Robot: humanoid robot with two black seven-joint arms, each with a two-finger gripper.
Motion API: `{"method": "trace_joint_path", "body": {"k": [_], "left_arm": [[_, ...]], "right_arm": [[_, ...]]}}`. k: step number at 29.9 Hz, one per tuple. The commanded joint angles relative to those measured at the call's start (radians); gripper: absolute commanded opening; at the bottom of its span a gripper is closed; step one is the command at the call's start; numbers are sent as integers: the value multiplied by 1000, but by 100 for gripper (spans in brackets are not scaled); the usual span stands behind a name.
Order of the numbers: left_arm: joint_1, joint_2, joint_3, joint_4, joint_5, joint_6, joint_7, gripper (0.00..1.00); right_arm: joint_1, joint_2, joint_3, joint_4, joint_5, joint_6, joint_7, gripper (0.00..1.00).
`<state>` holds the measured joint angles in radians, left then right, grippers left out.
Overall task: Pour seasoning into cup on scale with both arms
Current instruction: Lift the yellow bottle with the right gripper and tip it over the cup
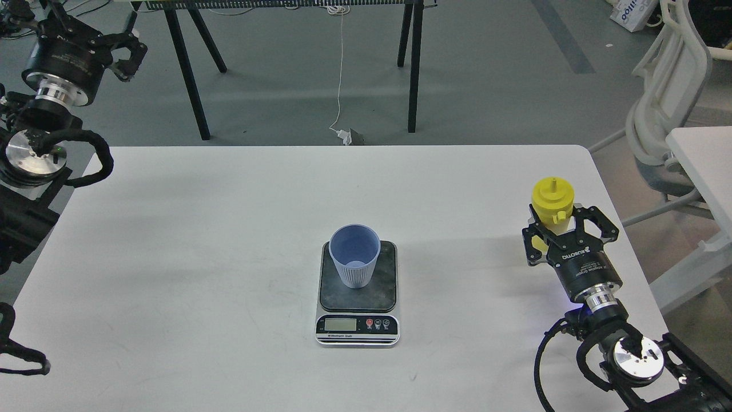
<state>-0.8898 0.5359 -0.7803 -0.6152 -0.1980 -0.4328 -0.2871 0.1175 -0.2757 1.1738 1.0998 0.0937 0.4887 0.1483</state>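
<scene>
The light-blue ribbed cup (354, 254) stands upright on the dark platform of the scale (383, 286) at the table's middle front. The yellow seasoning bottle (552, 197) is upright at the right side of the table, its nozzle pointing up. My right gripper (557, 222) is closed around its body from the near side; the lower part of the bottle is hidden behind the gripper. My left gripper (130, 52) is open and empty, high at the far left, beyond the table's back edge.
The white table (229, 229) carries only the scale and cup. A white chair (669, 114) and a second white table (706, 166) stand to the right. A black trestle (412, 63) and a hanging white cable (340, 74) are behind the table.
</scene>
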Motion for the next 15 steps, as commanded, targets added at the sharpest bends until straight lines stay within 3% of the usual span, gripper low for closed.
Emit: {"method": "trace_joint_path", "body": {"k": [1, 7, 15], "left_arm": [[0, 4, -8, 0, -1, -1, 0, 100], [3, 2, -10, 0, -1, -3, -1, 100], [3, 2, -30, 0, -3, -7, 3, 100]], "right_arm": [[60, -89, 0, 64, -175, 0, 1, 38], [210, -184, -37, 114, -359, 0, 2, 38], [586, -263, -362, 111, -574, 0, 16, 35]]}}
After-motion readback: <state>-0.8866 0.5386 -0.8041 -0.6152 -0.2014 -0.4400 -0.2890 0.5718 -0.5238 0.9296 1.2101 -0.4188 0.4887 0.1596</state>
